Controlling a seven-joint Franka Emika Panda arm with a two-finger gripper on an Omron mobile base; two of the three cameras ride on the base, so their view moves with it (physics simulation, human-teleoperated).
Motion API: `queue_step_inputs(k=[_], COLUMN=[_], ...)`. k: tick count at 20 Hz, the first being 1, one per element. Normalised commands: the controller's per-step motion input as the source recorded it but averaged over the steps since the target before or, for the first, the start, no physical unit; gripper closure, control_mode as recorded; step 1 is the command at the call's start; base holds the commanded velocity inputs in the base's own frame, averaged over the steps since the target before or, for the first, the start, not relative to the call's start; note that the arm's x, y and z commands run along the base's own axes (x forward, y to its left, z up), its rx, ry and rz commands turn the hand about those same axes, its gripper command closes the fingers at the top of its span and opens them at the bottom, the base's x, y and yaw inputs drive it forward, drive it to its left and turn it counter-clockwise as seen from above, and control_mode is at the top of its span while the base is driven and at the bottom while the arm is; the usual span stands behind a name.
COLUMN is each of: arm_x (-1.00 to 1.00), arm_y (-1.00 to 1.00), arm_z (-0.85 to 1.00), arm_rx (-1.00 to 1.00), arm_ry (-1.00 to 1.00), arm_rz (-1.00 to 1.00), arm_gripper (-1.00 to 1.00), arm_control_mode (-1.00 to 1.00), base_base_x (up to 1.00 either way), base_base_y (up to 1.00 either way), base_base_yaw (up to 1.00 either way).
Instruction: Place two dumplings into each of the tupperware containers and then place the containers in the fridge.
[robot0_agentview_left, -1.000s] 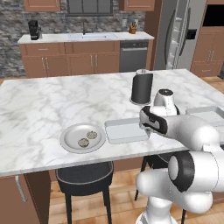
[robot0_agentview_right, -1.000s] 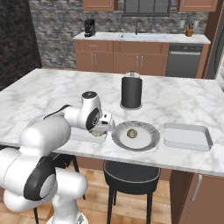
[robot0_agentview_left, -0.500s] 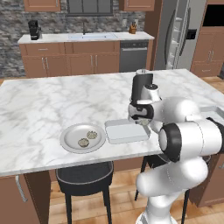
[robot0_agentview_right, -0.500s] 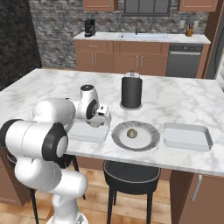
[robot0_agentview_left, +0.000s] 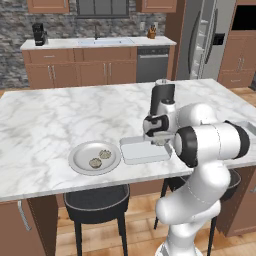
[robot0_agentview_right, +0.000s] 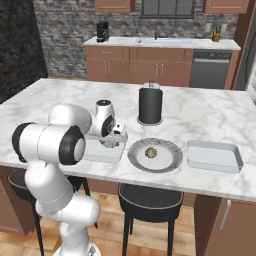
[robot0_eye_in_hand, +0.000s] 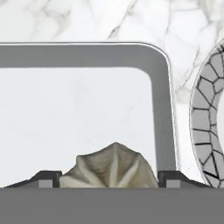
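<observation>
My gripper (robot0_eye_in_hand: 109, 177) is shut on a pleated beige dumpling (robot0_eye_in_hand: 109, 168) that fills the gap between the fingertips. It hangs low over one end of a pale tupperware container (robot0_eye_in_hand: 74, 113). In the left base view the gripper (robot0_agentview_left: 159, 139) sits at the right end of that container (robot0_agentview_left: 142, 151); in the right base view the gripper (robot0_agentview_right: 111, 144) is over the same container (robot0_agentview_right: 100, 151). A second container (robot0_agentview_right: 214, 155) lies further right. Two dumplings (robot0_agentview_left: 94, 162) (robot0_agentview_left: 105, 154) rest on a grey plate (robot0_agentview_left: 95, 157). Another plate (robot0_agentview_right: 155, 155) bears one dumpling (robot0_agentview_right: 150, 152). The fridge (robot0_agentview_left: 200, 40) stands at the back right.
A black canister (robot0_agentview_left: 162, 97) stands upright on the marble island just behind the gripper. The patterned plate rim (robot0_eye_in_hand: 205, 118) lies close beside the container. Dark stools (robot0_agentview_right: 150, 200) stand under the island's near edge. Cabinets and a dishwasher (robot0_agentview_left: 152, 62) line the back wall.
The arm shifted slightly over the container, carrying the dumpling along. The finger spacing looks the same.
</observation>
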Motion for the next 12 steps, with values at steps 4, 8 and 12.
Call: queue_step_inputs(k=[4, 8, 12], arm_x=[0.14, 0.15, 0.01], arm_y=[0.11, 0.05, 0.00], arm_z=[-0.53, 0.04, 0.01], arm_rx=[0.01, 0.00, 0.00], arm_ry=[0.00, 0.03, 0.04], arm_rz=[0.00, 0.00, 0.00], arm_gripper=[-1.00, -1.00, -1.00], arm_control_mode=[-1.00, -1.00, -1.00], base_base_x=[0.00, 0.00, 0.00], base_base_y=[0.00, 0.00, 0.00], base_base_yaw=[0.00, 0.00, 0.00])
